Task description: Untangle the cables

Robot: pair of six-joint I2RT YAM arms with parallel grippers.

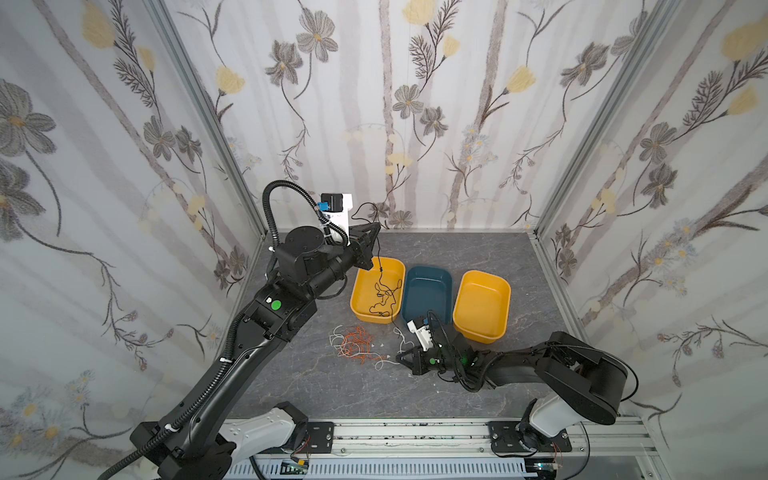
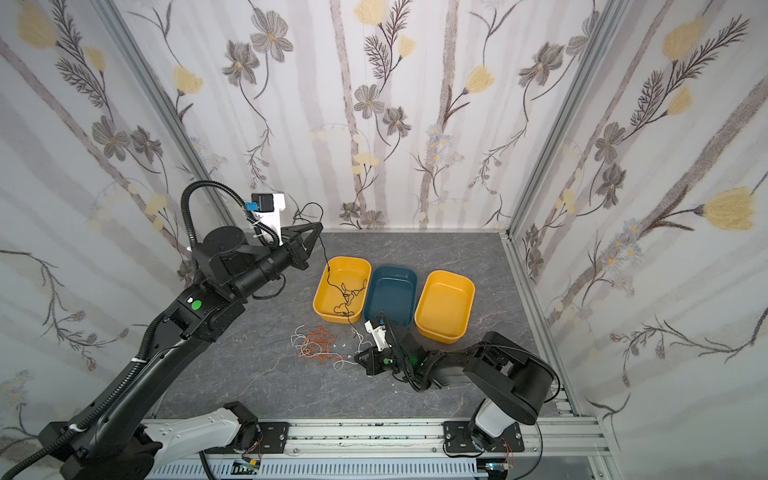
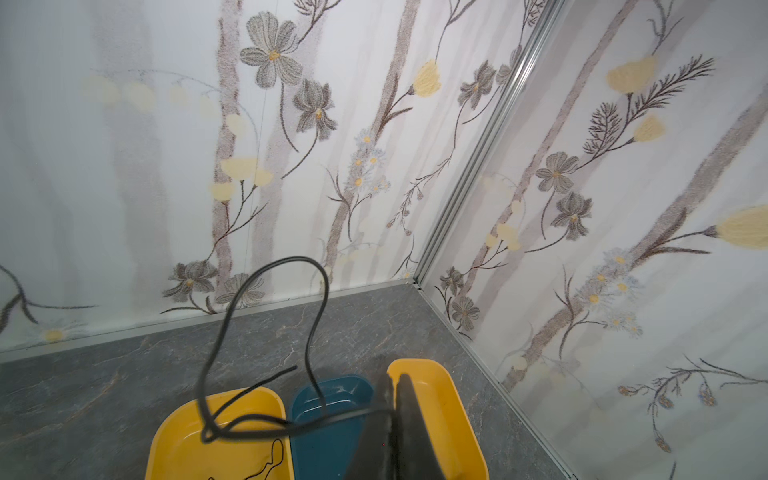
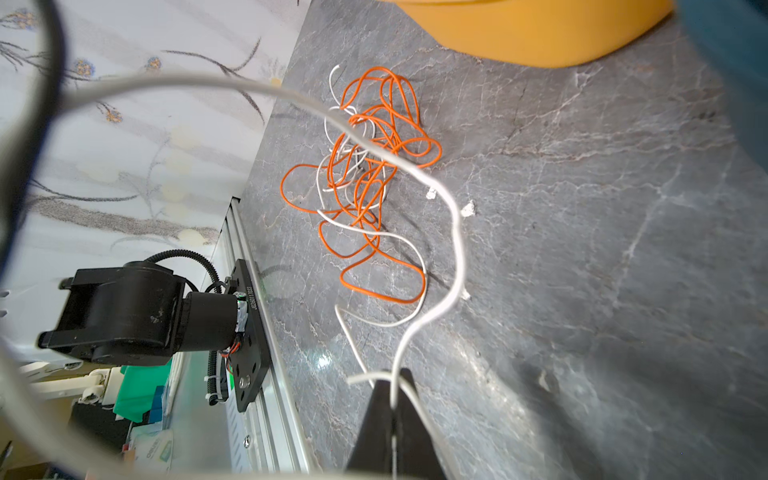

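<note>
Clamps the black cable [image 1: 384,296] in the left gripper [image 1: 376,227], jaws fully closed, raised left of centre in both top views. Drapes it down into the left yellow tray [image 1: 368,316], loosely coiled on the floor, one end trailing over the near rim. Pinches a white cable [image 4: 457,232] in the right gripper [image 4: 392,386], jaws closed, low over the grey table [image 1: 311,386] at lower centre. Has the orange-and-white tangle [image 1: 353,345] lying on the table just left of that gripper. Lines up the blue tray [image 1: 428,286] between the left tray and the right yellow tray [image 1: 482,305].
</note>
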